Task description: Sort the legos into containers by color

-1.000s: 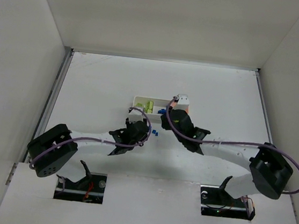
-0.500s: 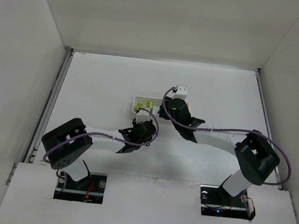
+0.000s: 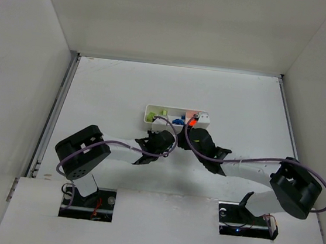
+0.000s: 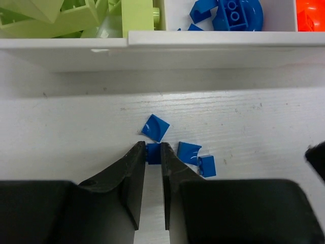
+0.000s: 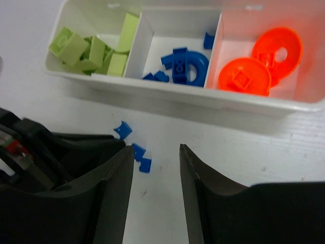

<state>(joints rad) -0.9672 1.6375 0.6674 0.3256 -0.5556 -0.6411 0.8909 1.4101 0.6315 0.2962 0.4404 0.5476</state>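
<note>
Blue brick (image 4: 153,153) is being pinched on the desk (image 4: 61,127) by the left claw (image 4: 153,148).
The jaws are being clamped on it beside three loose blues (image 4: 155,127), likely for the tray's (image 5: 167,95) blue middle compartment (image 5: 163,44). The right claw (image 5: 155,150) is being held apart and empty near the tray, clear of the pick.

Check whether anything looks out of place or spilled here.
Yes. Three loose blue legos lie on the table just in front of the tray, outside its blue middle compartment, and the left gripper is shut on a fourth blue lego beside them. Inside the tray, the colours look properly sorted.
</note>
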